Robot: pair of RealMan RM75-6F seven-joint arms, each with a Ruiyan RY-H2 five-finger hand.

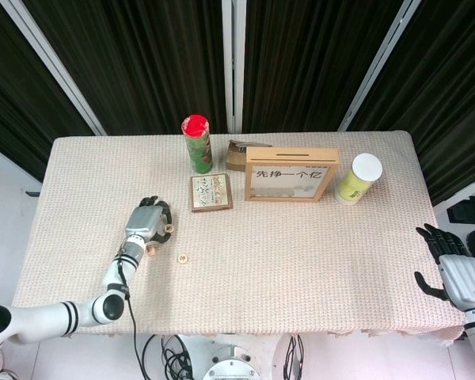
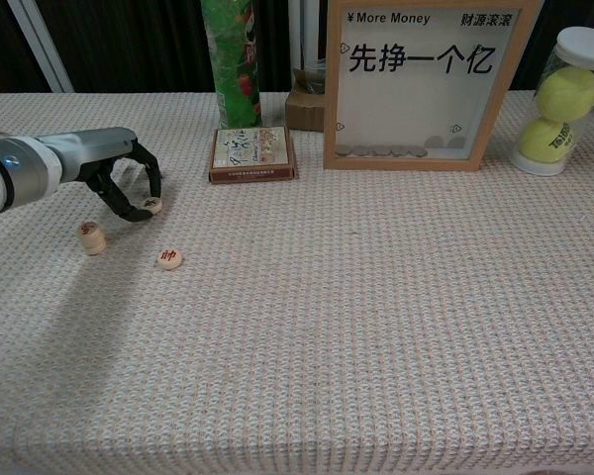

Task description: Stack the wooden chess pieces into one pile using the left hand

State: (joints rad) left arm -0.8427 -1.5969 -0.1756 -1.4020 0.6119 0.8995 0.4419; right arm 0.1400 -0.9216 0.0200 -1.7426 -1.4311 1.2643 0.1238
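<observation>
**Left hand closing on far piece, lift not confirmed**

Nearest: single piece [image 2: 169,258] flat on table [image 2: 376,327], red mark up, untouched, just right of the pile. Pile [image 2: 92,237] just left of it, looks two pieces high, so probably the stacking target. Behind both: left hand [image 2: 119,178] palm down, fingers [image 2: 139,210] curled around third piece [image 2: 152,207], tips touching or nearly touching it. Can't tell if pinched or merely caged; piece looks to sit on the cloth, so likely the grasp step, approach from above to leave the pile clear. Right hand [image 1: 451,265] parked off table edge, fingers spread, holding nothing; idle, as task is left-only. Further back: box [image 2: 251,153], then frame [image 2: 421,84], can [image 2: 230,59], ball tube [image 2: 562,104] along the far side, well apart from the pieces.
</observation>
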